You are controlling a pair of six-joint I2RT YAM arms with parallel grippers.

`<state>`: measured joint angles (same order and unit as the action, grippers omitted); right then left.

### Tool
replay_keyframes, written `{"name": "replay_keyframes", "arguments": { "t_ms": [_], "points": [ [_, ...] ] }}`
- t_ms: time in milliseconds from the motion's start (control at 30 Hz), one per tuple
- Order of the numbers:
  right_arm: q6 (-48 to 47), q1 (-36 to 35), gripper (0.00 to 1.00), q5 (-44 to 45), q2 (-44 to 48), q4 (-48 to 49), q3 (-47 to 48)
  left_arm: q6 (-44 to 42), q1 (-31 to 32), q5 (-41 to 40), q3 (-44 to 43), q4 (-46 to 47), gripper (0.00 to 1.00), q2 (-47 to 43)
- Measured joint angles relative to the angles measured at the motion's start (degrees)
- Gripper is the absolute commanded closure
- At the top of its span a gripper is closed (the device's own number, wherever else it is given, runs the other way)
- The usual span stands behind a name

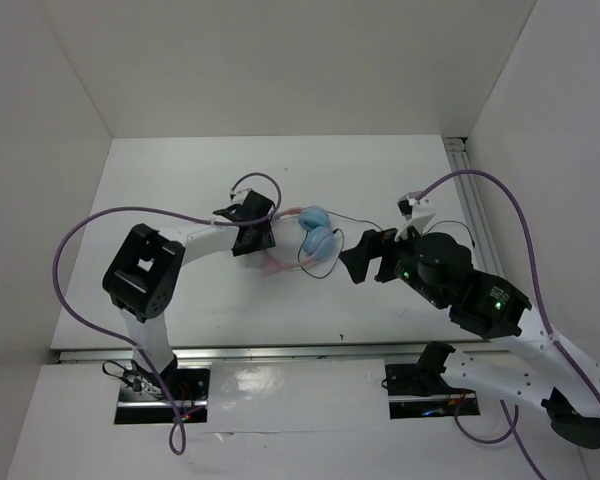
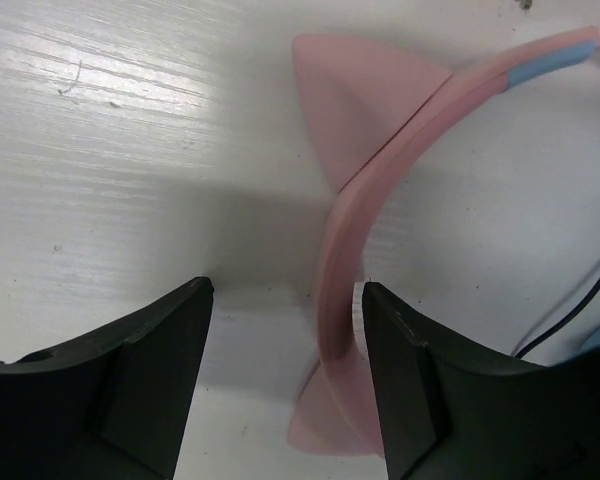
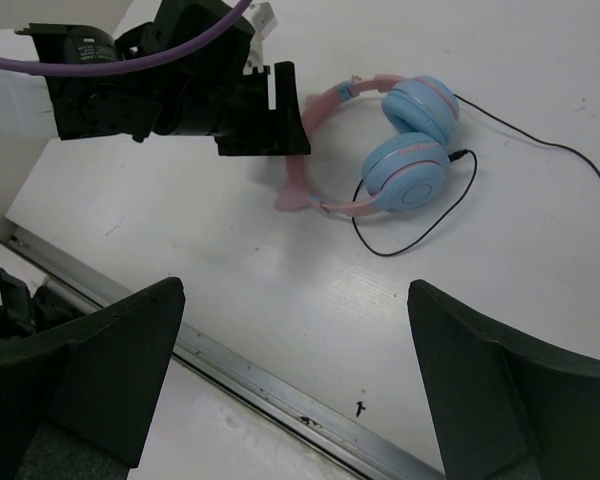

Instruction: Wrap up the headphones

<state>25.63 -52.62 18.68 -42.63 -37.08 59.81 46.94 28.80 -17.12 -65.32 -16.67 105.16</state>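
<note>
The headphones [image 1: 315, 222] lie flat on the white table, with a pink cat-eared headband [image 2: 340, 250] and two light blue ear cups [image 3: 410, 170]. Their thin black cord [image 3: 520, 130] loops beside the cups and trails off to the right. My left gripper [image 2: 285, 300] is open and straddles the headband, which rests against the right finger with a gap to the left finger. It also shows in the top view [image 1: 255, 232]. My right gripper [image 3: 295, 320] is open and empty, held above the table right of the ear cups in the top view [image 1: 365, 255].
An aluminium rail [image 1: 280, 352] runs along the table's near edge, and another [image 1: 470, 180] along the right side. White walls enclose the back and both sides. Thick purple cables [image 1: 70, 250] loop off both arms.
</note>
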Motion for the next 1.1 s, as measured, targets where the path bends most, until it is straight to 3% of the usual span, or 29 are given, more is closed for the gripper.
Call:
{"name": "replay_keyframes", "arguments": {
  "t_ms": [167,233,333,467,733,933,1100],
  "points": [
    [0.0,0.0,0.00,0.0,0.2,0.0,0.1,1.5,0.0,-1.1,-1.2,-1.0,0.47,1.1],
    [0.0,0.0,0.00,0.0,0.4,0.0,0.1,2.3,0.0,-1.1,-1.4,-1.0,0.69,1.3],
    [0.2,0.0,0.00,-0.1,0.6,0.0,0.2,3.0,0.1,-1.4,-1.4,-1.0,0.77,1.7],
    [0.4,0.0,0.00,-0.8,1.4,0.0,0.2,2.8,0.3,-2.1,-2.6,-2.0,0.99,2.5],
    [-2.1,0.0,0.00,-4.3,0.7,1.5,-0.1,5.5,1.3,-5.7,-6.1,-9.6,1.00,3.4],
    [-8.7,0.0,0.00,-14.8,0.5,15.6,-9.9,6.8,3.2,-14.9,-14.3,-29.6,1.00,-4.6],
    [-15.8,-0.4,0.00,-20.1,0.3,28.1,-16.2,4.0,1.2,-20.1,-28.3,-42.1,1.00,-14.1]
  ]
}}
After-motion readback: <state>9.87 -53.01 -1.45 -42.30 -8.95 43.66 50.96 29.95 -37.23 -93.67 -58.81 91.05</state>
